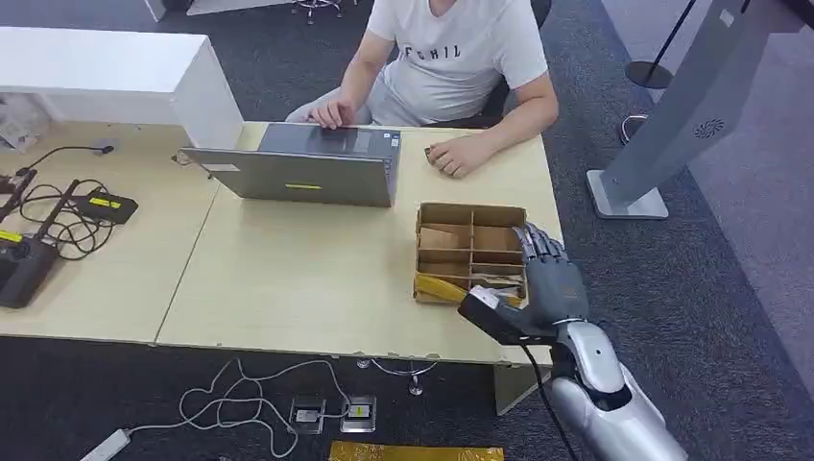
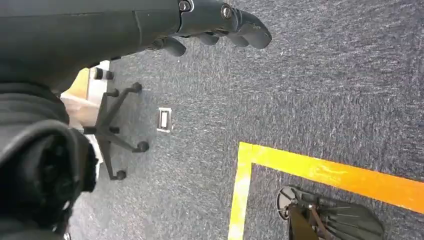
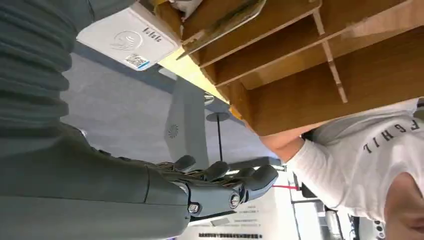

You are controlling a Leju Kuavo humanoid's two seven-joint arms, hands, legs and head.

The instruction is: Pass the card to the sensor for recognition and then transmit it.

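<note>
A brown cardboard box (image 1: 470, 252) with several compartments sits at the table's right end, and something pale lies in its near compartment (image 1: 494, 280). A white sensor pad (image 3: 127, 42) with a logo and a small code sticker lies by the box's near corner; its white edge (image 1: 482, 297) peeks out beside my wrist. My right hand (image 1: 549, 279) hovers at the box's right side, fingers (image 3: 225, 180) stretched out and holding nothing. My left hand (image 2: 215, 22) hangs over the carpet with nothing in it. I cannot pick out the card for certain.
A person in a white T-shirt (image 1: 461, 48) sits across the table, one hand on a grey laptop (image 1: 307, 168), the other resting near the box. Cables and black devices (image 1: 58, 226) lie at the left. A grey kiosk stand (image 1: 672, 115) rises on the right.
</note>
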